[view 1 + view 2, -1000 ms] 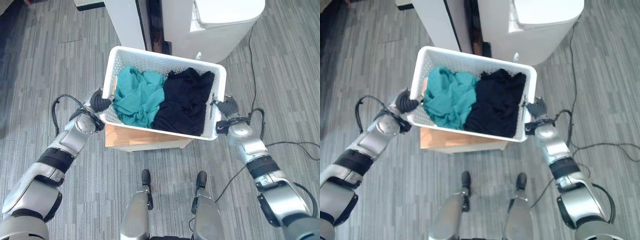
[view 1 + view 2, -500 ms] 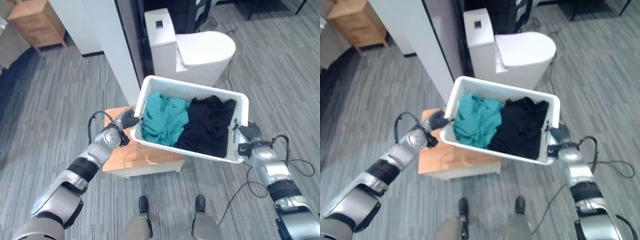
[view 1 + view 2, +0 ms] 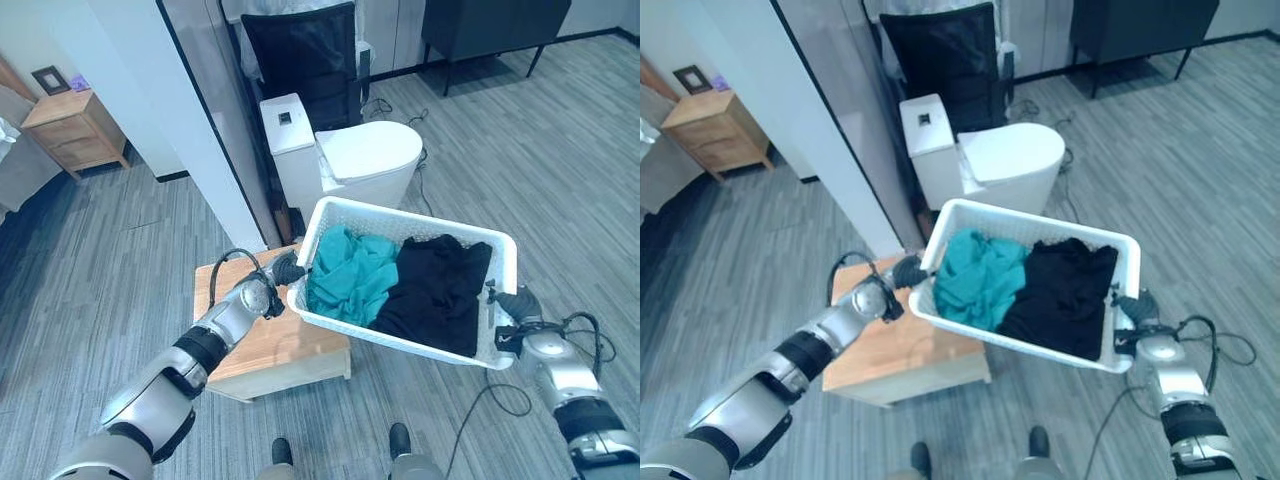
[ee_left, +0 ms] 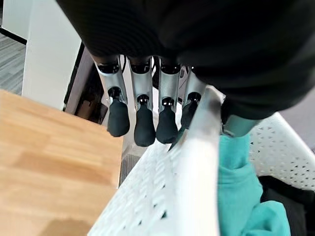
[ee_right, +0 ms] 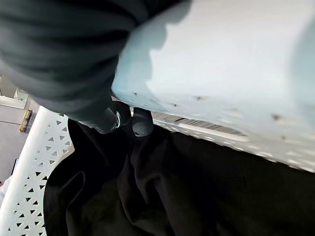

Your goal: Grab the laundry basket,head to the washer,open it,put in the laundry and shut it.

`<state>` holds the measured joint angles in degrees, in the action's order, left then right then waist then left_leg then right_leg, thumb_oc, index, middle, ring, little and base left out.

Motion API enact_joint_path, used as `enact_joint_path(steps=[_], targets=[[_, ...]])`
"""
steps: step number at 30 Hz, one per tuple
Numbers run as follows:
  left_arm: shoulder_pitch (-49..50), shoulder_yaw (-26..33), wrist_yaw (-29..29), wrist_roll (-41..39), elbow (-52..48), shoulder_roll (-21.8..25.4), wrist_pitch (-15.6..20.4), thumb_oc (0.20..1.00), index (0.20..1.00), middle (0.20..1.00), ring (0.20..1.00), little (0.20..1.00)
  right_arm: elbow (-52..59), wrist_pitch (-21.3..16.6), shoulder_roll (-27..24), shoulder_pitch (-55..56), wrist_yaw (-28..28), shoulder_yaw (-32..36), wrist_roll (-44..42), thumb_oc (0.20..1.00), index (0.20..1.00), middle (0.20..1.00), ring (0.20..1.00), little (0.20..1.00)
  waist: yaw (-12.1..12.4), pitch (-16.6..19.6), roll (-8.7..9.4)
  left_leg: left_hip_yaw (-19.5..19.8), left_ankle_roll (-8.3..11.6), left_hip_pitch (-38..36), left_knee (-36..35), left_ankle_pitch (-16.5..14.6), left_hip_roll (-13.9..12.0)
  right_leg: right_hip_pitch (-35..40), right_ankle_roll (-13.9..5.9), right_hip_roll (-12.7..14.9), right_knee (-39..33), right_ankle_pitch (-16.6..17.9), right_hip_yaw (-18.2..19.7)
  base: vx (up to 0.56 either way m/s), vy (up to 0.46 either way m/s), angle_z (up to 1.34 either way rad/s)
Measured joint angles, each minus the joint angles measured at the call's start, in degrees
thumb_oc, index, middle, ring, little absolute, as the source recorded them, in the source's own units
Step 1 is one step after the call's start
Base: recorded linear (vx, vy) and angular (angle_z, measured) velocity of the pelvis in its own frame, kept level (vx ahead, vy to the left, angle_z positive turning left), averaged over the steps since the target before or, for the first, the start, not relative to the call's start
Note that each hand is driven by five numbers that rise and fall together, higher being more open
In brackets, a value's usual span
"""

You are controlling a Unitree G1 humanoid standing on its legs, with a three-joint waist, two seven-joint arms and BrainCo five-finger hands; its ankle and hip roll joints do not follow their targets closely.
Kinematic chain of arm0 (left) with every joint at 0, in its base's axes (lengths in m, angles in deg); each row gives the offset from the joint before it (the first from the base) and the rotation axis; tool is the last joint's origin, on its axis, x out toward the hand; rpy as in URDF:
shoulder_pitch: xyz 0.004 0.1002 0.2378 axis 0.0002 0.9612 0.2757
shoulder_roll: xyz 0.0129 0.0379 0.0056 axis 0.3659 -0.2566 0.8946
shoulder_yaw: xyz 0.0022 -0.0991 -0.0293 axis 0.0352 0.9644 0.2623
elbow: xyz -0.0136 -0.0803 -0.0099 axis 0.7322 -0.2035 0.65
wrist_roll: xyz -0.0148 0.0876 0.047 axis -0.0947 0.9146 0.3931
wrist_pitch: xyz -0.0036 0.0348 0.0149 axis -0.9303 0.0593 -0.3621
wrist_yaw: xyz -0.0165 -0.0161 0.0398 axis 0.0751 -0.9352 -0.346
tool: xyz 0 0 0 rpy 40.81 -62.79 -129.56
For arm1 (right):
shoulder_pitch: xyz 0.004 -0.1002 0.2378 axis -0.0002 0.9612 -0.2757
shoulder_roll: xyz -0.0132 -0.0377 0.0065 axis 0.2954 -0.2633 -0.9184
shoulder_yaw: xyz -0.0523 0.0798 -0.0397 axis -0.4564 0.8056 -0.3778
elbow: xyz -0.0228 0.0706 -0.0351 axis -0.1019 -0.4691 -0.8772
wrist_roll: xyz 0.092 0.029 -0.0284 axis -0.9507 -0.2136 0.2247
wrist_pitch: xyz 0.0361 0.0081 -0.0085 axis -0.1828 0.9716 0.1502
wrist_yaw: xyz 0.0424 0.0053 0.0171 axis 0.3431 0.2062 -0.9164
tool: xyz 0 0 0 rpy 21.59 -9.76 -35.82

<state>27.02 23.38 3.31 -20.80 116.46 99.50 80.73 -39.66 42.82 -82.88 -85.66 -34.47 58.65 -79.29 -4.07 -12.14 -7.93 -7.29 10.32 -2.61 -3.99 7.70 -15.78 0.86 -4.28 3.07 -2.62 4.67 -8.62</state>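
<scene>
Above the low wooden counter (image 3: 268, 338), your laundry basket (image 3: 500, 262) hangs lifted, teal cloth (image 3: 350, 283) and black cloth (image 3: 440, 290) inside; left hand (image 3: 287, 270) and right hand (image 3: 517, 304) have fingers (image 4: 143, 118) clamped on opposite rims. Pickup looks done; the walk to the washer (image 3: 345, 160) beyond the basket, loading and closing remain.

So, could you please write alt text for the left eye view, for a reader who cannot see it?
A white laundry basket, carried above a low wooden table, is gripped at its two short ends by the left hand and the right hand. It holds a teal garment beside a black garment. Behind stands a white toilet.
</scene>
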Motion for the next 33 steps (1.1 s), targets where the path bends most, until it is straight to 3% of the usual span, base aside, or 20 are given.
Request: enact_joint_path(steps=[4,5,7,10,12,15,16,17,18,19,20,21,24,25,26,27,28,29,30,33], targets=[[-1.95,-1.45,0.01,-0.03,3.80,-1.14,0.01,0.200,0.200,0.200,0.200,0.200,0.88,0.00,-0.88,0.47,-1.06,-0.36,-0.02,0.200,0.200,0.200,0.200,0.200,-0.05,-0.21,3.55,12.12,2.07,3.26,4.43,3.83,3.99,-4.65,1.11,3.59,4.68,-1.40,2.87,-0.13,0.014,-0.27],[-2.59,-2.18,0.02,-0.04,4.37,-1.12,0.00,0.200,0.200,0.200,0.200,0.200,0.85,0.00,-1.08,0.24,-1.11,-0.47,-0.04,0.200,0.200,0.200,0.200,0.200,-0.12,-0.47,4.94,15.96,2.15,3.98,8.27,1.61,6.20,-5.35,1.13,4.88,5.38,-1.35,4.33,-0.05,0.079,-0.78],[-2.86,-2.57,0.04,-0.35,4.81,-0.58,0.02,0.200,0.200,0.200,0.200,0.200,0.30,0.00,-1.21,-0.94,-1.19,-1.60,-0.08,0.200,0.200,0.200,0.200,0.200,-0.78,-0.38,5.60,24.00,0.44,1.84,17.24,-9.02,10.26,-5.74,0.29,4.75,6.74,-0.48,9.50,-0.05,0.140,-0.99],[-4.96,-2.48,-0.24,-0.40,6.22,-0.05,0.15,0.200,0.200,0.200,0.200,0.200,-0.50,0.00,-0.62,-2.82,-1.03,-2.73,-0.32,0.200,0.200,0.200,0.200,0.200,-2.59,0.34,5.45,23.83,-2.98,-0.18,17.33,-15.86,10.14,-7.51,-1.93,3.34,6.56,0.60,14.26,-0.11,0.193,-0.89],[-6.28,-2.56,-0.32,-0.41,6.98,-0.33,0.27,0.200,0.200,0.200,0.200,0.200,-0.65,0.00,0.01,-3.59,-1.03,-2.95,-1.11,0.200,0.200,0.200,0.200,0.200,-4.04,0.72,5.95,22.77,-2.97,-0.50,15.74,-20.04,10.86,-9.61,-3.86,3.35,6.24,2.74,17.58,-0.25,0.287,-0.86],[-5.21,-2.72,-0.60,-0.38,9.05,1.08,0.25,0.200,0.200,0.200,0.200,0.200,-1.33,0.00,3.75,-3.99,-0.75,-3.79,-1.04,0.200,0.200,0.200,0.200,0.200,-4.66,1.61,10.93,15.12,-6.17,1.28,19.05,-21.79,18.21,-12.77,-4.55,8.88,3.29,6.72,23.95,-0.21,0.197,-0.97],[-5.08,-2.67,-0.60,-0.34,9.31,1.23,0.25,0.200,0.200,0.200,0.200,0.200,-1.41,0.00,4.00,-3.37,-0.86,-3.85,-1.04,0.200,0.200,0.200,0.200,0.200,-4.41,1.52,10.63,14.15,-7.16,2.16,19.91,-22.29,18.44,-13.26,-5.73,9.46,3.13,4.68,24.03,-0.16,0.106,-0.87],[-4.59,-2.42,-0.66,-0.20,9.19,1.18,0.28,0.200,0.200,0.200,0.200,0.200,-1.68,0.02,4.62,-2.90,-0.86,-3.71,-0.99,0.200,0.200,0.200,0.200,0.200,-4.27,1.54,10.42,13.65,-8.23,3.14,21.59,-22.78,19.44,-13.95,-4.60,10.06,2.96,2.23,23.78,-0.14,0.053,-0.90],[-3.59,-2.49,-0.51,0.07,9.08,1.42,0.26,0.200,0.200,0.200,0.200,0.200,-2.72,0.14,5.96,-2.82,-0.93,-4.49,-0.97,0.200,0.200,0.200,0.200,0.200,-3.15,1.71,9.42,11.01,-9.34,4.66,22.63,-23.09,18.80,-18.04,-6.84,9.60,6.85,-2.38,21.73,-0.23,0.060,-0.85],[-3.29,-2.44,-0.53,0.06,9.09,1.78,0.24,0.200,0.200,0.200,0.200,0.200,-2.85,0.22,6.27,-2.74,-0.96,-5.25,-0.98,0.200,0.200,0.200,0.200,0.200,-2.90,1.61,9.16,10.39,-9.81,5.06,22.91,-23.46,18.26,-19.31,-7.72,8.98,9.08,-2.09,20.61,-0.24,0.050,-0.73],[-2.80,-2.44,-0.45,0.06,9.00,2.81,0.24,0.200,0.200,0.200,0.200,0.200,-3.29,0.46,6.83,-2.54,-1.01,-5.65,-0.95,0.200,0.200,0.200,0.200,0.200,-2.78,1.65,9.12,9.60,-9.56,5.90,23.37,-22.81,18.07,-19.54,-6.88,8.69,10.62,-2.77,17.23,-0.24,0.043,-0.38],[-1.99,-2.55,-0.15,0.08,8.59,3.38,0.15,0.200,0.200,0.200,0.200,0.200,-4.38,0.72,7.98,-2.55,-1.01,-6.24,-0.77,0.200,0.200,0.200,0.200,0.200,-2.06,1.24,8.43,8.41,-9.06,5.62,23.01,-22.36,16.87,-20.12,-3.06,10.00,10.62,-5.60,10.39,-0.23,0.052,-0.41],[-1.66,-2.49,-0.15,0.13,8.60,3.71,0.14,0.200,0.200,0.200,0.200,0.200,-4.92,1.20,8.68,-2.48,-1.16,-7.86,-0.66,0.200,0.200,0.200,0.200,0.200,0.09,0.82,7.64,6.91,-8.50,4.19,22.51,-22.22,14.94,-20.30,-2.77,8.70,21.33,-5.72,6.34,-0.23,0.032,-0.26],[-1.24,-2.04,-0.56,0.12,8.88,4.39,0.14,0.200,0.200,0.200,0.200,0.200,-5.69,1.18,9.15,-3.86,-1.22,-7.94,-0.39,0.200,0.200,0.200,0.200,0.200,0.84,0.91,7.37,6.80,-8.78,3.62,23.32,-22.33,15.31,-18.33,-0.60,7.14,17.77,2.63,6.72,-0.16,-0.001,-0.40],[-1.10,-2.14,-0.55,0.12,9.07,5.24,0.13,0.200,0.200,0.200,0.200,0.200,-6.52,1.18,9.80,-5.44,-1.20,-8.02,0.13,0.200,0.200,0.200,0.200,0.200,1.19,0.66,7.69,6.80,-10.53,4.95,24.47,-22.69,16.01,-17.53,-0.29,6.64,14.44,4.76,7.73,-0.11,-0.009,-1.00],[-1.43,-1.85,-0.64,0.11,9.03,6.86,0.14,0.200,0.200,0.200,0.200,0.200,-7.07,1.17,10.35,-8.28,-1.25,-8.89,0.14,0.200,0.200,0.200,0.200,0.200,2.56,0.91,8.65,6.73,-16.43,6.47,22.44,-23.32,21.48,-15.36,-1.94,7.84,4.73,8.02,10.28,-0.09,-0.049,-1.00],[-2.05,-0.83,-0.68,0.13,9.05,6.57,0.15,0.200,0.200,0.200,0.200,0.200,-6.88,1.03,9.42,-9.39,-1.59,-8.95,0.18,0.200,0.200,0.200,0.200,0.200,2.39,0.60,6.82,6.84,-18.60,7.63,19.40,-19.50,22.06,-15.57,-5.05,7.22,3.53,5.13,7.62,-0.08,-0.048,-1.13],[-2.18,-0.12,-0.75,0.14,9.02,6.05,0.16,0.200,0.200,0.200,0.200,0.200,-6.92,1.07,9.38,-9.47,-1.57,-9.08,0.17,0.200,0.200,0.200,0.200,0.200,3.60,0.60,6.25,5.18,-15.31,6.74,17.73,-17.04,19.97,-16.76,-4.16,6.81,6.70,2.73,4.98,-0.18,-0.122,-0.86],[-1.99,0.55,-0.71,0.18,9.05,6.04,-0.03,0.200,0.200,0.200,0.200,0.200,-7.06,1.38,8.98,-9.64,-1.44,-10.10,0.15,0.200,0.200,0.200,0.200,0.200,4.60,0.74,5.78,3.15,-13.36,5.20,15.00,-15.59,17.43,-19.88,-1.39,6.73,20.44,-2.95,1.54,-0.12,-0.112,-0.80],[-2.00,0.06,-0.62,0.12,8.81,6.10,0.15,0.200,0.200,0.200,0.200,0.200,-6.94,1.37,8.26,-10.19,-1.61,-9.93,0.15,0.200,0.200,0.200,0.200,0.200,6.05,1.72,6.29,1.34,-11.09,2.52,9.91,-12.53,14.72,-14.60,-4.19,8.78,26.37,-9.82,-0.05,-0.13,-0.170,-0.56]])
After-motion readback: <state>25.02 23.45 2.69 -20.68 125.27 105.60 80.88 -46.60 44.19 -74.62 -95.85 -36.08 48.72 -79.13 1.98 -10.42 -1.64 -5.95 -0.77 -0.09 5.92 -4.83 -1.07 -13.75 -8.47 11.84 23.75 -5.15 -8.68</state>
